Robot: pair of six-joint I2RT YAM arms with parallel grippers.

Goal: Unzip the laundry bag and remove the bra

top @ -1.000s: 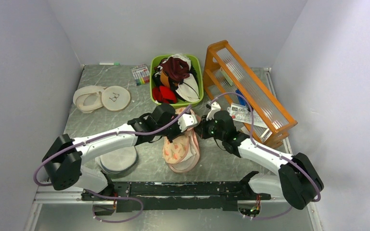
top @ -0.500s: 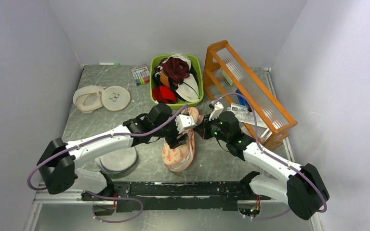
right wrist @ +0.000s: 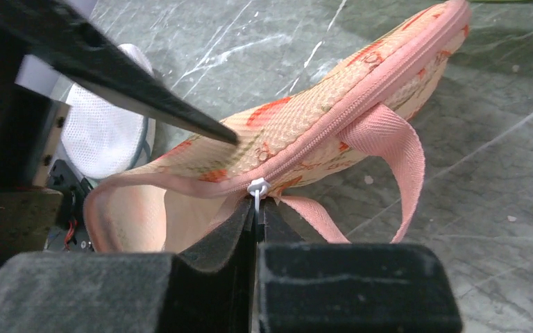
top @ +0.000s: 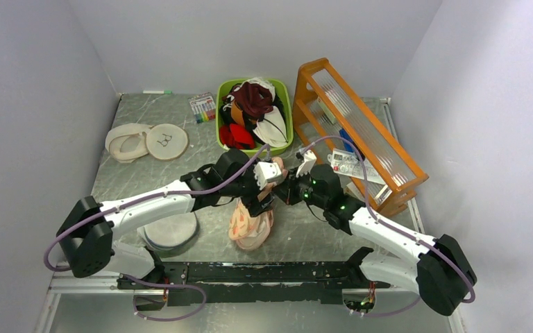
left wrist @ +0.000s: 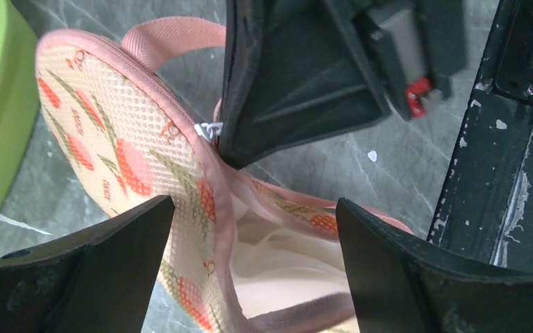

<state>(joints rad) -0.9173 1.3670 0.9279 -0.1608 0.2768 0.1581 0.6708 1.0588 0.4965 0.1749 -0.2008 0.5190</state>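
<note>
While the white mesh disc (top: 172, 230) sits off on the left of the counter (top: 139, 184), the left claw (left wrist: 253, 208) hangs released, fingers spread wide over the laundry bag (top: 250, 225), not gripping anything. Bag's mid-counter, tipped up, with the zip partly undone and white showing inside. Can't tell if that's a garment or just lining. Right claw (right wrist: 255, 215) is clenched on the little white zip pull (right wrist: 257, 187). Orange wooden rack (top: 361, 132) is over on the right.
</note>
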